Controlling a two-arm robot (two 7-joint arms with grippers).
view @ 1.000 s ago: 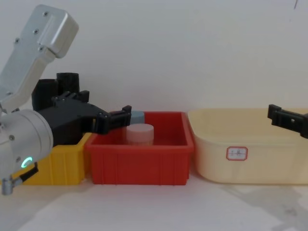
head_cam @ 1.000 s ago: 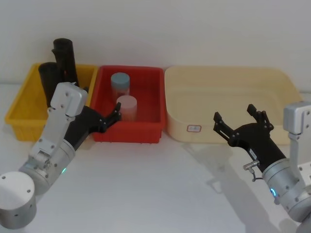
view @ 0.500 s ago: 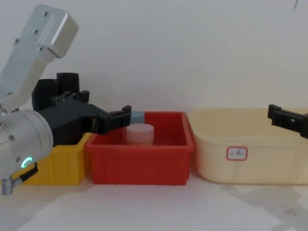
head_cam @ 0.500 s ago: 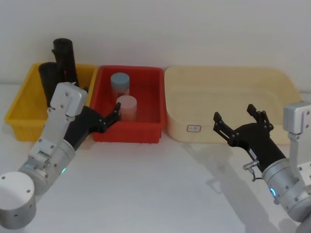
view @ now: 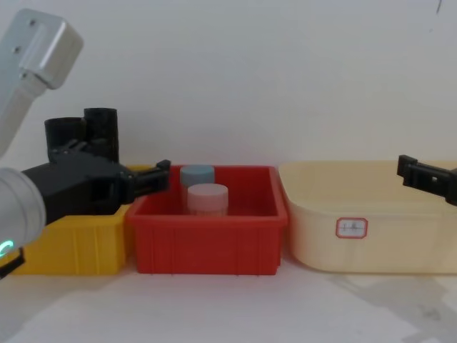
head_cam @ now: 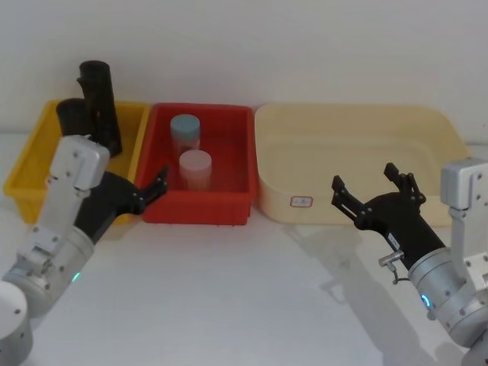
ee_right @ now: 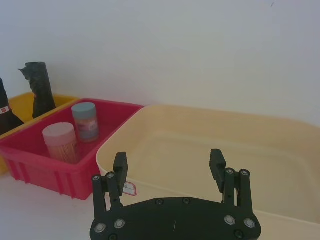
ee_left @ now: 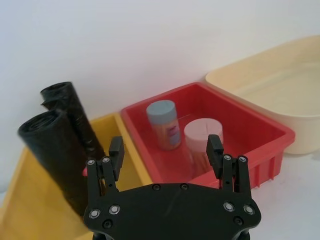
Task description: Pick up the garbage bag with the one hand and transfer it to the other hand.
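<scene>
Two black crinkly garbage bag rolls stand upright in the yellow bin [head_cam: 27,179], a taller one [head_cam: 97,103] at the back and a shorter one [head_cam: 71,122] beside it. They also appear in the left wrist view [ee_left: 56,155] and the chest view [view: 100,132]. My left gripper [head_cam: 149,191] [ee_left: 165,150] is open with nothing in it. It hovers at the front of the yellow and red bins where they meet, short of the rolls. My right gripper [head_cam: 366,183] [ee_right: 169,162] is open and empty, in front of the cream tub [head_cam: 427,130].
The red bin [head_cam: 229,210] holds a blue-capped jar [head_cam: 185,133] and a pink-capped jar [head_cam: 195,169]. The large cream tub [view: 400,250] on the right has a small label [head_cam: 302,202]. A white wall stands behind the bins, and bare white table lies in front.
My left gripper has pulled back and swung left, from the red bin's front towards the yellow bin. The right arm has not moved.
</scene>
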